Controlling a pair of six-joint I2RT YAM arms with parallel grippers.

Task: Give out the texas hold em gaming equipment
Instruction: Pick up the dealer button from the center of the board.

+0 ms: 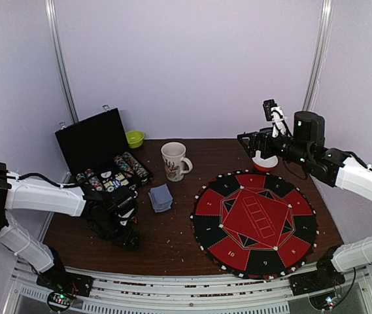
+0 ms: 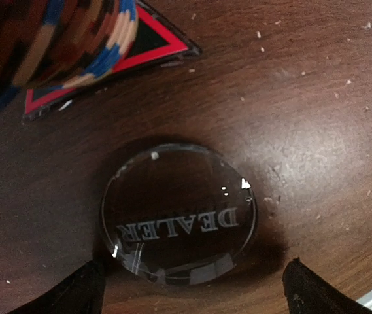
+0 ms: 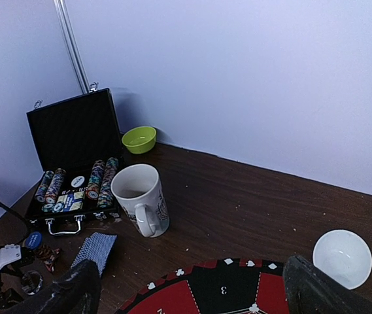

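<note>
Left hand [image 2: 195, 294]: jaws spread wide, nothing in them. Fingertips [image 2: 74, 291] are low over the worktop [image 2: 316, 118], straddling the clear dealer button [image 2: 179, 212]. One tip is just beside the rim; can't tell if it touches.

The button lies flat on bare wood with the "DEALER" lettering readable. Close by are a row of striped chips [image 2: 55, 46] and a black-and-red triangular piece [image 2: 143, 46]. In the top view this spot is in front of the open case [image 1: 101, 147], left of the felt mat [image 1: 254, 222].

Handling, my read:
- **Material:** looks like solid clear plastic, so rigid, light and not crushable, but polished and slick.
- **Access:** it's low and flat on the wood, so there's no way under it.
- **Grip:** take it across the diameter on the rim, pads right down at the worktop and centred, or it may squirt sideways.
- **Clearance:** the chips are near, so keep the fingers off them.

Right hand [image 3: 195, 291]: also fully spread and empty, held high over the far edge of the mat, with a white bowl [image 3: 342, 258] just beside it.

Cards [image 1: 161, 197]: a small stack on the worktop in front of the mug [image 1: 174, 160]. They're probably thin, bendy and slide on each other, so pinch the stack by opposite edges. More chips sit in rows inside the case.
</note>
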